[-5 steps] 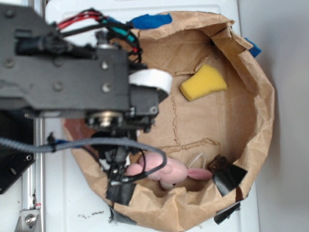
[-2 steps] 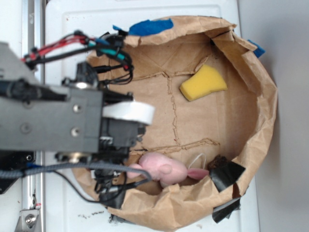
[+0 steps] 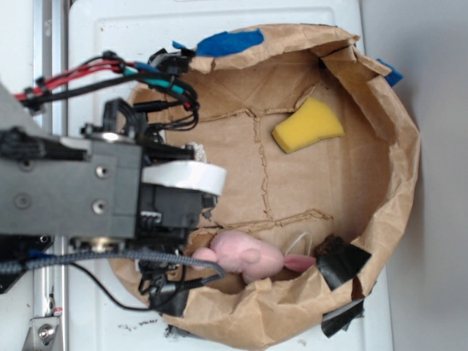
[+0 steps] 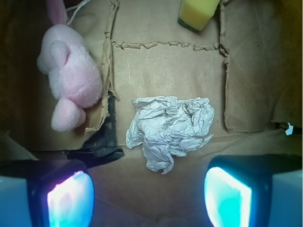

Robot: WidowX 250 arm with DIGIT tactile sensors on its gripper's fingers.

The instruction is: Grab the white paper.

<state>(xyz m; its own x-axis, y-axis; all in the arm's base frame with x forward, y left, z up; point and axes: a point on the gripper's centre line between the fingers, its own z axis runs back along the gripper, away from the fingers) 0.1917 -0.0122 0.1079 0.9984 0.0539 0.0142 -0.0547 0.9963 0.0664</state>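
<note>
Crumpled, wrinkled white paper [image 4: 169, 130] lies on brown paper lining [image 4: 165, 66], long axis crosswise, just ahead of the spread-apart, empty gripper [image 4: 149, 196].

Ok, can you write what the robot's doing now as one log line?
phase: approach | gripper: open, above white paper | paper: crumpled, on brown bag floor, not grasped

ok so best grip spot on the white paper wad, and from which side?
Straight down from above on the thick middle of the white paper, across its wider span. The hand is open, and the wad sits between its fingers' line, a little ahead. It lies loose on the flat bag floor, clear of the pink plush and yellow sponge.
</note>
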